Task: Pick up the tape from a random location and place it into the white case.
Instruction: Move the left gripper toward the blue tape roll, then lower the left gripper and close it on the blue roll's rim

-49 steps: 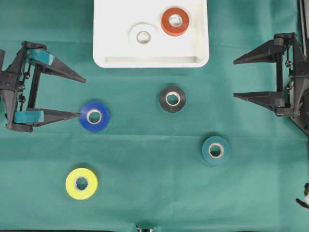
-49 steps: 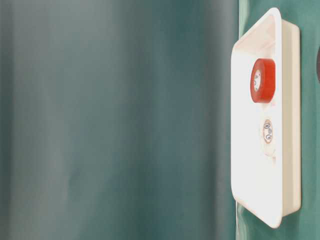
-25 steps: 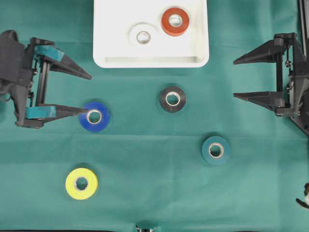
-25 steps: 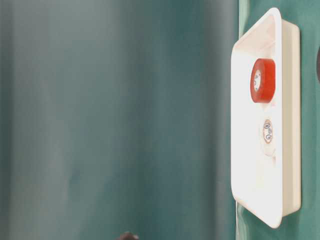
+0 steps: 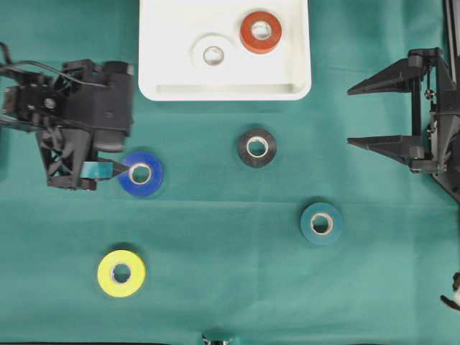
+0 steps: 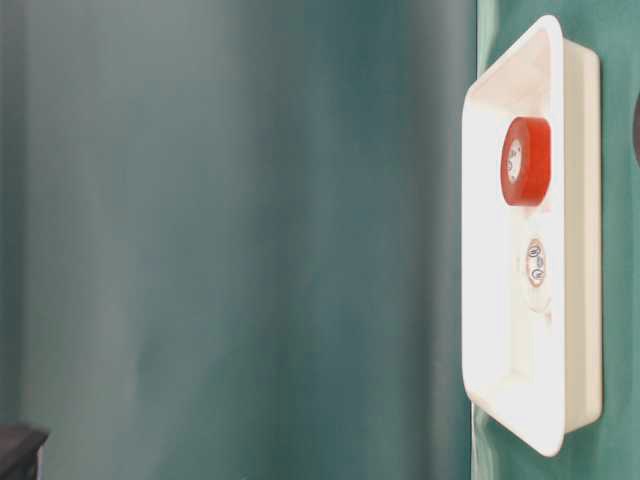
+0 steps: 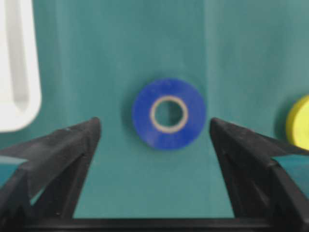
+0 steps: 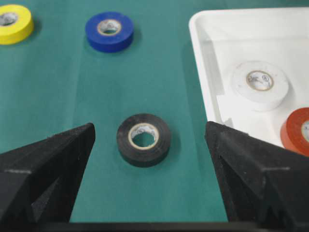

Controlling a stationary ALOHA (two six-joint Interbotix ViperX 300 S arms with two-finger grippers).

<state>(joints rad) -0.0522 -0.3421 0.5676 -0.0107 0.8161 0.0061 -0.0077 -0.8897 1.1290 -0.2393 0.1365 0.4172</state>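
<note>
In the overhead view the left gripper [image 5: 115,147] sits at the left edge, pointed steeply down at the cloth [image 5: 215,287], its black body hiding most of the jaws. One teal-padded fingertip shows just left of the blue tape [image 5: 141,173]; whether it touches the roll cannot be told from here. The left wrist view shows the jaws spread wide with the blue tape [image 7: 168,113] lying flat on the cloth beyond the tips, centred on the gap and apart from both fingers, nothing held.

Lower left lies the yellow tape [image 5: 121,273], flat and alone.

At top centre is the white case [image 5: 165,86], touching the upper frame edge. Inside it a white tape [image 5: 213,54] lies left and a red tape [image 5: 261,31] right, close together. The table-level view, turned on its side, shows the case at the right with both rolls in it.

Below the case, mid-frame, lies the black tape [image 5: 257,147]. Lower right of it is the teal tape [image 5: 321,223].

At the right edge the right gripper [image 5: 350,115] hangs level, its jaws spread wide and empty. In its wrist view the black tape [image 8: 144,139] lies beyond the open fingers, with the case corner to the right.
</note>
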